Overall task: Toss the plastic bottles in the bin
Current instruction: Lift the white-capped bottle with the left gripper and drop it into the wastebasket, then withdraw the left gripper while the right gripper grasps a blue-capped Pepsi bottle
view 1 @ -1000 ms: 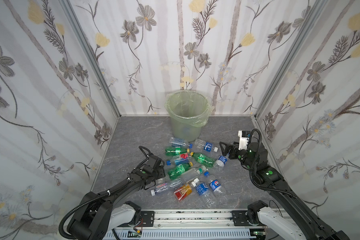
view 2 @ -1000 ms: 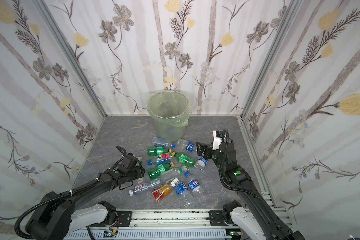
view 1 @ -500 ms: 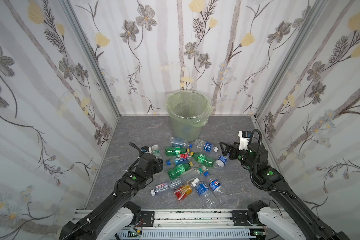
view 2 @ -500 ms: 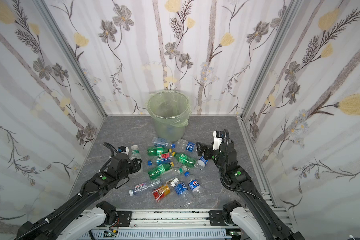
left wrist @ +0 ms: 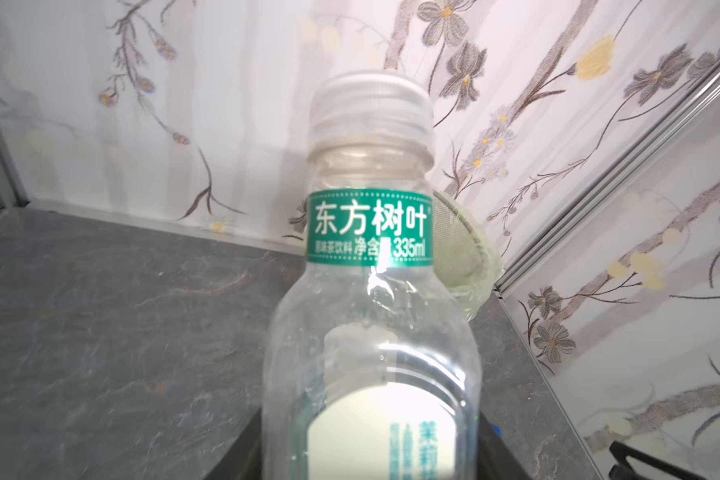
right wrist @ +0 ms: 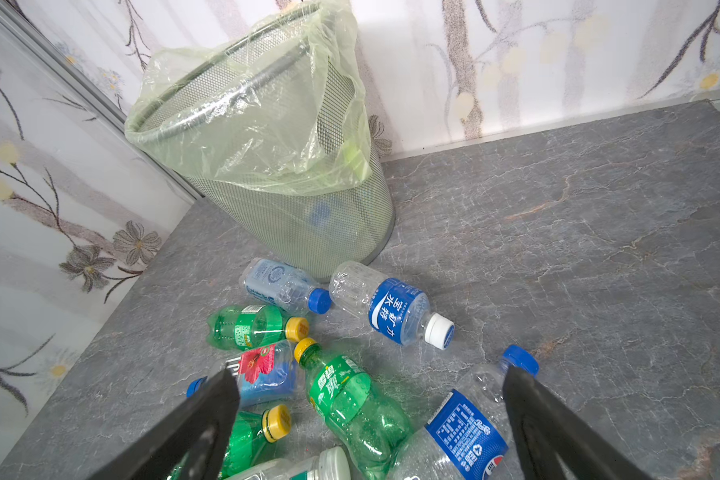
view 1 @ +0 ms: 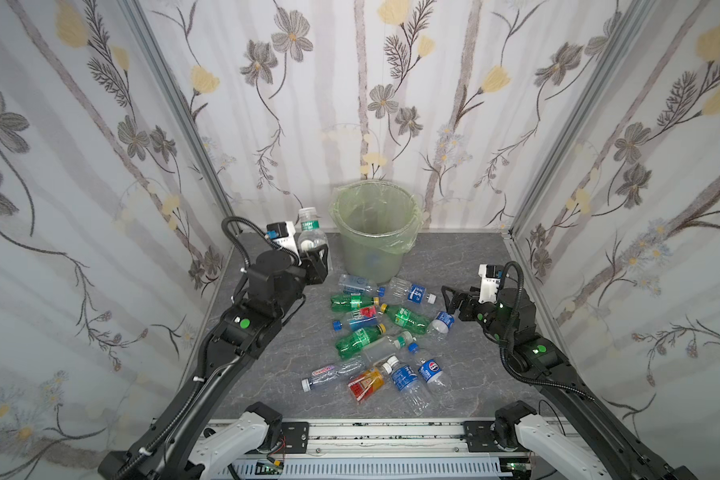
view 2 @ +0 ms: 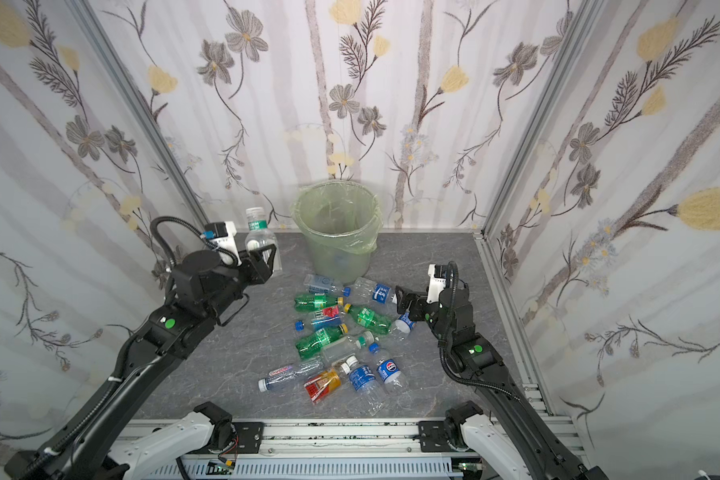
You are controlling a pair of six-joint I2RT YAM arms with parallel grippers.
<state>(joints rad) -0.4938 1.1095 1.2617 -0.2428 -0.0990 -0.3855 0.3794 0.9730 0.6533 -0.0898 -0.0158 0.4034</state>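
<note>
My left gripper (view 1: 316,254) is shut on a clear bottle (view 1: 309,232) with a green neck band and a pale cap. It holds the bottle upright in the air, just left of the bin (view 1: 374,232). In the left wrist view this bottle (left wrist: 371,291) fills the middle, and the bin's rim (left wrist: 468,257) shows behind it. Several plastic bottles (view 1: 371,332) lie in a heap on the floor in front of the bin. My right gripper (right wrist: 371,386) hangs open low over the heap's right side, above a green bottle (right wrist: 350,399) and a blue-labelled clear one (right wrist: 460,432).
Flowered walls with aluminium corner posts (view 1: 175,108) close in the grey stone floor (view 1: 466,266) on three sides. A metal rail (view 1: 375,432) runs along the front edge. Through the bin's mesh a blue cap (right wrist: 319,214) shows inside.
My left arm has lifted the clear bottle from the floor left of the heap, up and back to beside the bin. The right arm has not moved.
</note>
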